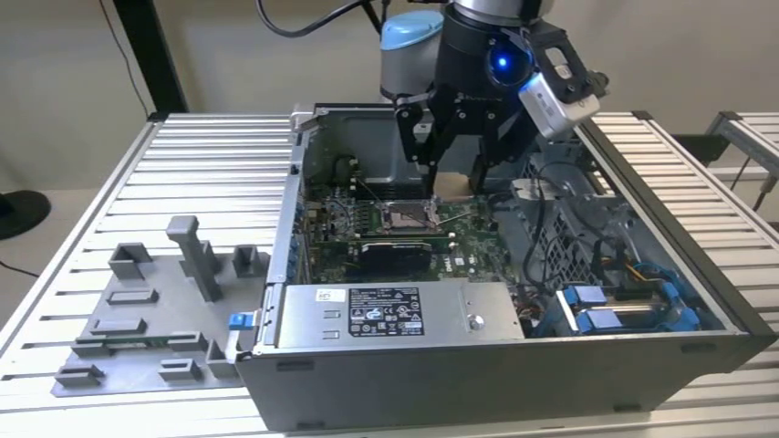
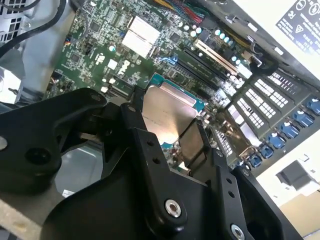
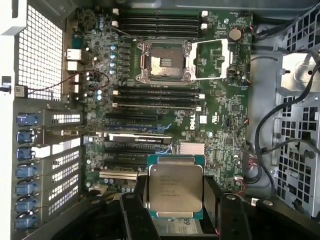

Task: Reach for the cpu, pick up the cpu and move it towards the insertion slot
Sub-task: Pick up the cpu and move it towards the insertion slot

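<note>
end effector (image 2: 172, 132) gripping cpu (image 2: 167, 112), above green motherboard (image 2: 100, 45)

We noted the cpu (image 3: 175, 188), a thin square chip with a silvery metal top and a greenish-teal edge, held level between two black fingers (image 3: 136, 215), above the green board inside the case. In the second wrist view the cpu (image 2: 167, 112) showed its brushed metal lid face-up, teal rim visible along one side. In the exterior view the chip (image 1: 453, 185) hung just beside the socket, slightly above it.

The insertion slot (image 3: 165, 61), a square silver-framed socket with a dark centre, lay open and unfilled, well apart from the chip in the first wrist view; its frame (image 1: 406, 214) sat flat on the board.
</note>
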`<action>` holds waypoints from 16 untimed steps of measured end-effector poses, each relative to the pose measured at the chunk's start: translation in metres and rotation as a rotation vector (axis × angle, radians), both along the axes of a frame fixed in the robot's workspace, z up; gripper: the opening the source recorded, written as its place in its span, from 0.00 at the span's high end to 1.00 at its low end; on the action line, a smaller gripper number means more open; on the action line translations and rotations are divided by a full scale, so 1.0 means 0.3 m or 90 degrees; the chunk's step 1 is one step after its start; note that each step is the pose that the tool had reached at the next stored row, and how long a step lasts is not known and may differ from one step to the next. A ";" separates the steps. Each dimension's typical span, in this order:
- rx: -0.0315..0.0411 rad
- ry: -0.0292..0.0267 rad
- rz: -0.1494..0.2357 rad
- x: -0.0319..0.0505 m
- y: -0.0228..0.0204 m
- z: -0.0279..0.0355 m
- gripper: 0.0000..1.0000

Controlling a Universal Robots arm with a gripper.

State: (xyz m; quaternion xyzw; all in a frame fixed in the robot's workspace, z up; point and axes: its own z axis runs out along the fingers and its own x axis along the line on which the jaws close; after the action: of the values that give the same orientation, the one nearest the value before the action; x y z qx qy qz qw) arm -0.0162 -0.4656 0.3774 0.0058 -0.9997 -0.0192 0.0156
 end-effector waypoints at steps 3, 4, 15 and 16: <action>-0.0001 0.0000 0.000 0.000 0.015 0.000 1.00; -0.0001 0.0000 0.000 0.000 0.024 -0.001 1.00; -0.0023 0.0000 0.000 0.000 0.173 -0.008 1.00; -0.0025 0.0000 0.000 0.000 0.189 -0.008 1.00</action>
State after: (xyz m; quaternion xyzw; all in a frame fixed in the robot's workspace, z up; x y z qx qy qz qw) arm -0.0162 -0.4090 0.3749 0.0058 -0.9997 -0.0172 0.0156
